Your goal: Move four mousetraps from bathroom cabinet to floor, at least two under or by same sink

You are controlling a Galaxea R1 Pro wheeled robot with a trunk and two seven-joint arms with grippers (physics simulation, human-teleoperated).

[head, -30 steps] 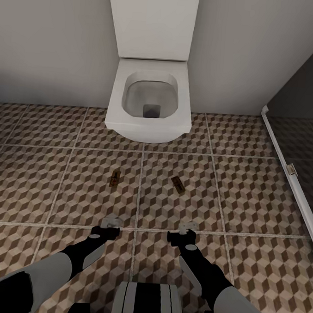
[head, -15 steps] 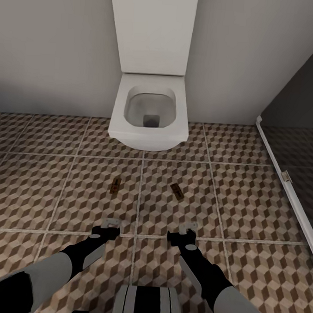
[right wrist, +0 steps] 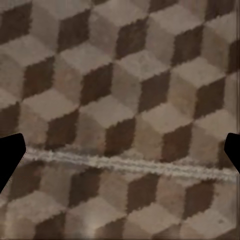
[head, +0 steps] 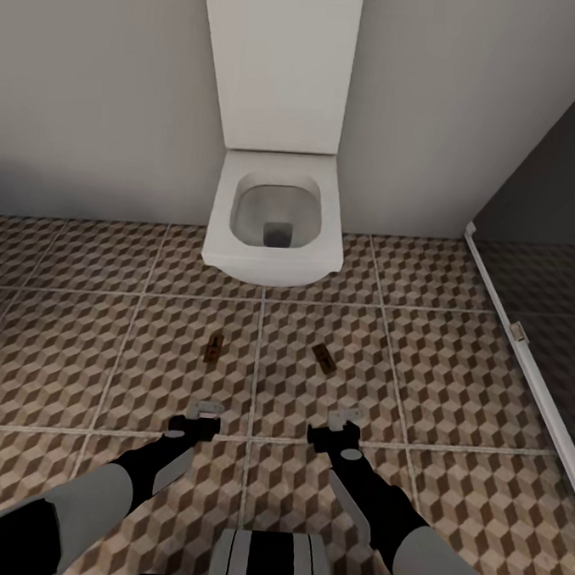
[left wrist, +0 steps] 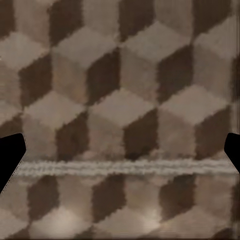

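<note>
A: We are looking down at the bathroom floor (head: 444, 510), with two mousetraps lying flat on it in front of the white toilet (head: 272, 235). The left mousetrap (head: 213, 348) is lying on the tile left of the central grout line; the right mousetrap (head: 322, 357) is lying on the tile right of it. Both are clear of the toilet's front edge and well apart from each other.

B: We are reading the left gripper (head: 203, 410) as hovering near the cross grout line, with the left mousetrap just ahead of its fingertips, not touching. The right gripper (head: 346, 420) is sitting likewise, with the right mousetrap ahead of it and slightly toward the centre.

A: In the left wrist view we are seeing the fingertips (left wrist: 10, 155) at the frame's two sides, spread wide, with only patterned tile and a grout line between them. The right wrist view is showing the same wide spread, fingertips (right wrist: 10, 152) at both sides, nothing held.

B: We are also noting a dark glass panel with a white frame (head: 522, 353) standing along the floor's right edge.
</note>
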